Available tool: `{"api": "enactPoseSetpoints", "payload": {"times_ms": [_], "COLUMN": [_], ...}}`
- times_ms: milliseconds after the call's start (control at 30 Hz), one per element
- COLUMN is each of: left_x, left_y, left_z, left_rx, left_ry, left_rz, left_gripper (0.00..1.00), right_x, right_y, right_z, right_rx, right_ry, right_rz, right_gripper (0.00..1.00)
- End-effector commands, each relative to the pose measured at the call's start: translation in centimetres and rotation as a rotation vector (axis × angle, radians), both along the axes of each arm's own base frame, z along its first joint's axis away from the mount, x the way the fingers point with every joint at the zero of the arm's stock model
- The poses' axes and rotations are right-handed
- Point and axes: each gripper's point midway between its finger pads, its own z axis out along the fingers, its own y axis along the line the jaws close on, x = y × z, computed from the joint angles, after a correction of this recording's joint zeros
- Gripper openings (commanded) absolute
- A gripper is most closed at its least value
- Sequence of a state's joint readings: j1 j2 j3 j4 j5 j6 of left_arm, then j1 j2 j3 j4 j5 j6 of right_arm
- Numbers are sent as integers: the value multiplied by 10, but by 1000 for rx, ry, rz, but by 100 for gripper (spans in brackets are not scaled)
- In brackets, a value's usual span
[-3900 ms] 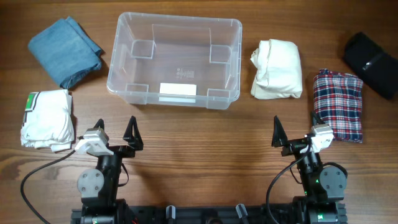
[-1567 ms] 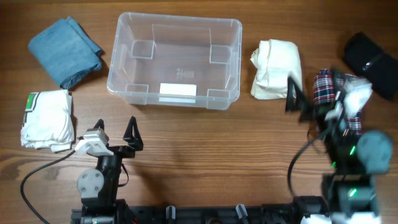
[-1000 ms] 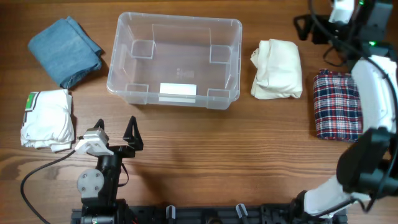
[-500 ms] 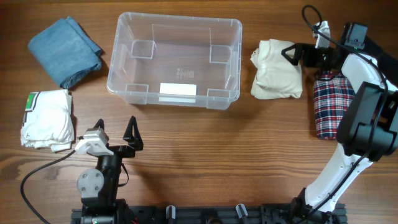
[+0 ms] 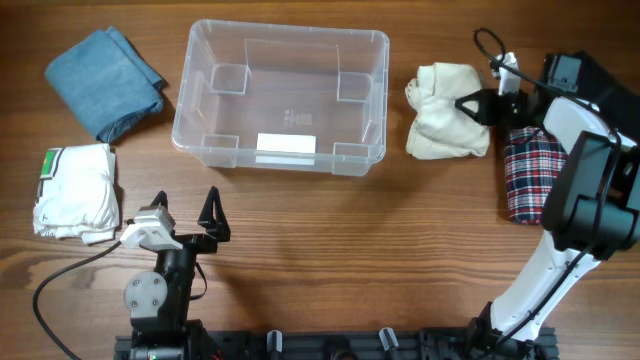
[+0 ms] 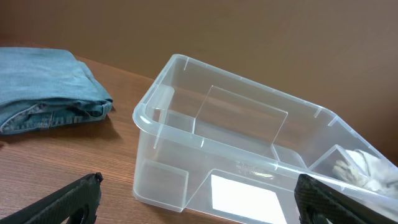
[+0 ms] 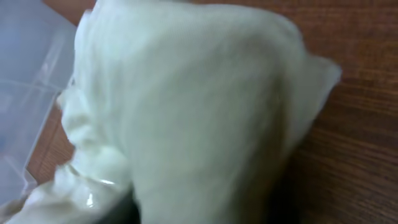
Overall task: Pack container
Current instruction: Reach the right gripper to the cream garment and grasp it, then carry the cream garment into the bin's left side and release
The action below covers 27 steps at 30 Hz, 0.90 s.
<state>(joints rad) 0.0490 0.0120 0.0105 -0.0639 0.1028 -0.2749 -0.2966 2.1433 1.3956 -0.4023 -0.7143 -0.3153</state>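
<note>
Where the tabletop [image 5: 350,240] lies nearest the arm bases, we see the left fingers [image 5: 212,212] spread wide over the wood, holding nothing and well apart from every item. Just beyond them on the left lies a folded white garment [image 5: 75,190] with a green tag at its edge. Past the middle of the tabletop stands the container [image 5: 182,110], upright and open-topped, with only its white label [image 5: 286,144] visible through the near wall; the left wrist view shows its rim and moulded corner insets from close by. Right of the container, near but apart from it, sits a bunched cream cloth [image 5: 445,110]. The right arm reaches across from the far right, and the right fingers [image 5: 470,103] rest against the cloth's right edge; the right wrist view is filled with pale fabric as they close on it. A folded plaid cloth [image 5: 530,170] lies just right of the cream one, partly under the arm. At the far left corner lies a folded blue denim cloth [image 5: 105,80].
</note>
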Motion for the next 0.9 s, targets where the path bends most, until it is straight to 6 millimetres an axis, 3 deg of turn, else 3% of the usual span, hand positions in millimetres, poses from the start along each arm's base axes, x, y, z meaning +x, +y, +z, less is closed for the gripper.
{"api": "enactPoseSetpoints", "payload": {"times_ms": [0, 100, 167, 300, 400, 433, 467, 533, 733, 800, 867], "left_x": [0, 0, 0, 0, 0, 0, 0, 0, 0, 0, 0], "left_y": [2, 2, 2, 2, 2, 2, 2, 2, 2, 2, 2], "left_z": [-1, -1, -1, -1, -1, -1, -1, -1, -1, -1, -1], "left_rx": [9, 9, 9, 9, 9, 9, 9, 9, 9, 9, 9], "left_ry": [0, 0, 0, 0, 0, 0, 0, 0, 0, 0, 0], "left_rz": [6, 6, 6, 6, 6, 6, 6, 6, 6, 6, 6], "left_gripper": [100, 100, 100, 100, 100, 100, 100, 100, 100, 100, 100], "right_x": [-9, -2, 4, 6, -1, -4, -6, -10, 5, 6, 5], "right_y": [-3, 2, 6, 36, 64, 71, 80, 122, 228, 273, 319], "right_z": [-30, -10, 27, 141, 213, 227, 236, 255, 277, 276, 261], "right_rx": [45, 107, 132, 103, 7, -5, -14, 44, 143, 176, 243], "right_ry": [136, 131, 85, -133, -300, -330, -353, -390, -486, -541, -551], "right_rz": [-118, -156, -181, -145, -160, -166, -163, -117, -259, -305, -306], "right_gripper": [4, 4, 4, 4, 4, 4, 4, 4, 4, 4, 4]}}
